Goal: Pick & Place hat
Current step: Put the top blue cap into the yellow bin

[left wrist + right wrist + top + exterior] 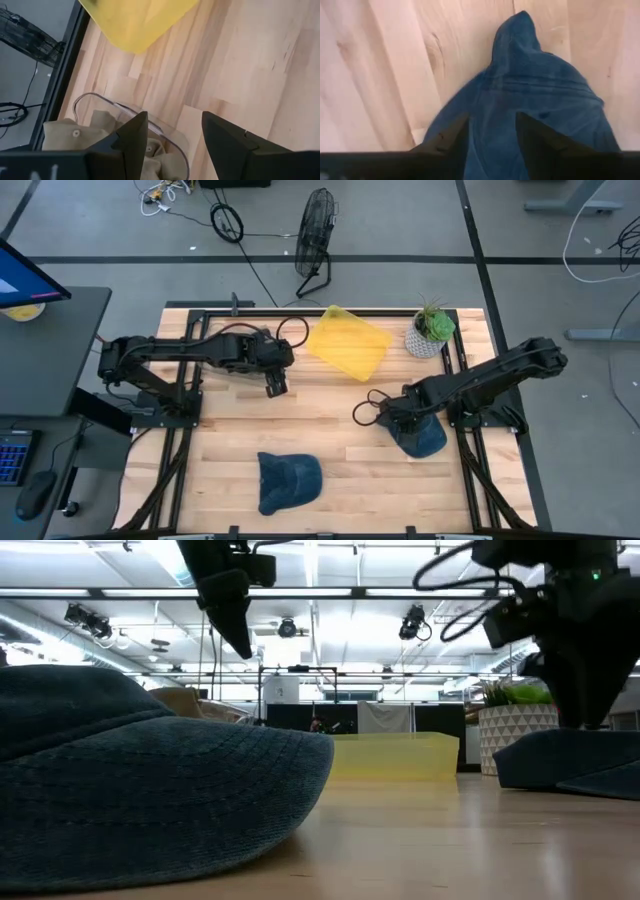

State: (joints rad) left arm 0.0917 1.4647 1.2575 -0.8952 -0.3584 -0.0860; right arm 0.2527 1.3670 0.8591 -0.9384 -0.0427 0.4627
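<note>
Denim-blue hat (289, 480) lying near front edge of wooden table (330, 420) in high view; second blue hat (421, 437) sitting under right gripper (404, 423), partly covered by it. Left gripper (275, 384) hanging beside yellow bin (347, 342).

Low view: near hat (140, 780) filling left foreground, cut off by frame; far hat (570, 765) showing under right arm.

Left wrist view: fingers (230, 142) standing apart, holding nothing, over beige fabric with a clear plastic edge.

Right wrist view: fingers (447, 137) spread, straddling blue fabric (530, 110); cannot tell whether gripping.
</note>
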